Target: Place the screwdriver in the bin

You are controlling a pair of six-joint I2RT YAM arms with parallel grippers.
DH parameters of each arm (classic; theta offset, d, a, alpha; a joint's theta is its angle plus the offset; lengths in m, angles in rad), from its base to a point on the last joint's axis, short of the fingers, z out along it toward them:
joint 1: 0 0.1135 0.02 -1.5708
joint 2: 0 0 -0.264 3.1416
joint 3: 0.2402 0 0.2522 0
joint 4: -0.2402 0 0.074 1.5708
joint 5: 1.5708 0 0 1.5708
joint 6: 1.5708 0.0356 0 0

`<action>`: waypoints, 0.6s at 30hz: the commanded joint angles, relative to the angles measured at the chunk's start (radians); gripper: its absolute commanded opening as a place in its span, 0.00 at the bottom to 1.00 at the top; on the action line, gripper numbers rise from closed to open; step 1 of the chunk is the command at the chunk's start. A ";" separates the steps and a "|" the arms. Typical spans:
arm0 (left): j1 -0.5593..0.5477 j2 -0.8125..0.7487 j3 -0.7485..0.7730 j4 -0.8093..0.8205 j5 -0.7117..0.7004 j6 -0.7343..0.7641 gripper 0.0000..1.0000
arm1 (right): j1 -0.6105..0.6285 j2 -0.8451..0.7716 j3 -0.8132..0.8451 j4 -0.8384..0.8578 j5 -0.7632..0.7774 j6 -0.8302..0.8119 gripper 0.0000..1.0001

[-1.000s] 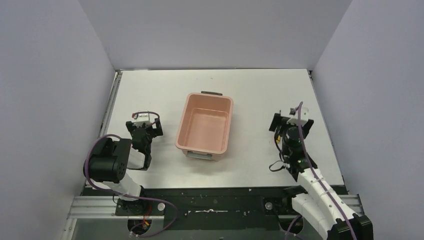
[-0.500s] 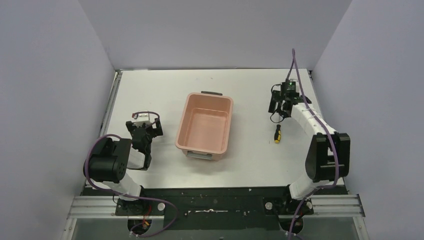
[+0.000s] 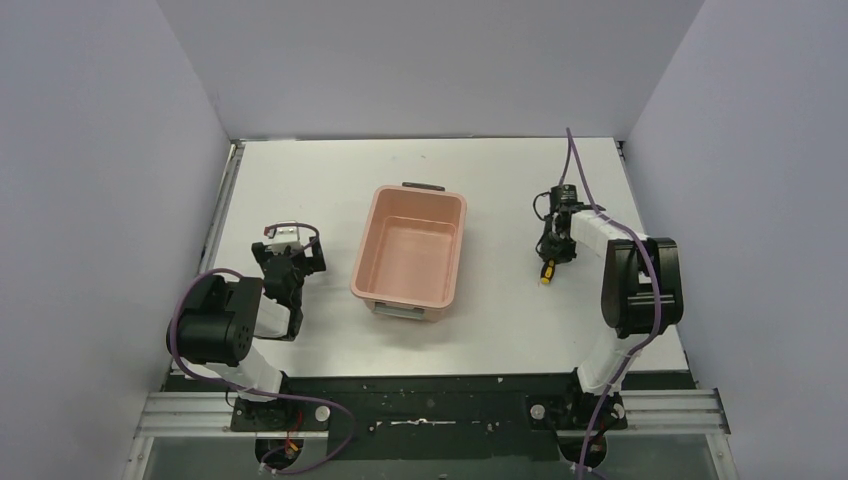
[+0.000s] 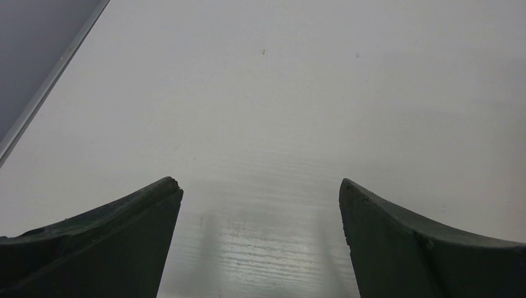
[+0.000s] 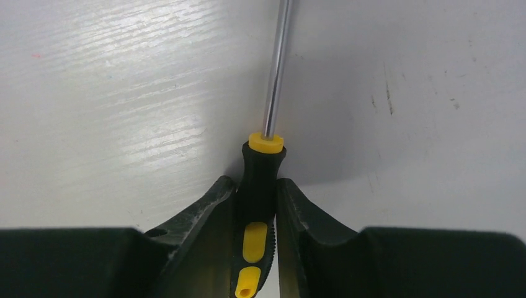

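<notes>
Right gripper atop the screwdriver on the table, right of the pink bin.

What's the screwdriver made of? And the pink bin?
The screwdriver: its shaft looks like shiny metal, since it mirrors light; the handle looks like a black rubbery grip with yellow hard plastic. The bin is probably plastic: smooth, one colour, rounded corners.

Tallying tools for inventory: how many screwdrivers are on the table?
1. The screwdriver lies on the table right of the bin, its handle gripped by the right pincer. None seems hidden.
</notes>
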 commanded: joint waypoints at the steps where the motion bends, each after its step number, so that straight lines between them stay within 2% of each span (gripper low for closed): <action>1: 0.005 -0.013 0.007 0.027 0.018 0.006 0.97 | -0.016 0.007 0.004 -0.021 -0.003 -0.014 0.07; 2: 0.005 -0.013 0.008 0.028 0.019 0.006 0.97 | -0.015 0.004 0.025 -0.044 -0.007 -0.018 0.00; 6: 0.005 -0.013 0.008 0.027 0.018 0.007 0.97 | -0.012 -0.056 0.167 -0.183 0.004 -0.043 0.00; 13: 0.005 -0.012 0.008 0.028 0.018 0.006 0.97 | 0.009 -0.148 0.536 -0.570 0.048 -0.053 0.00; 18: 0.007 -0.013 0.008 0.027 0.018 0.007 0.97 | 0.070 -0.164 0.742 -0.700 0.092 0.016 0.00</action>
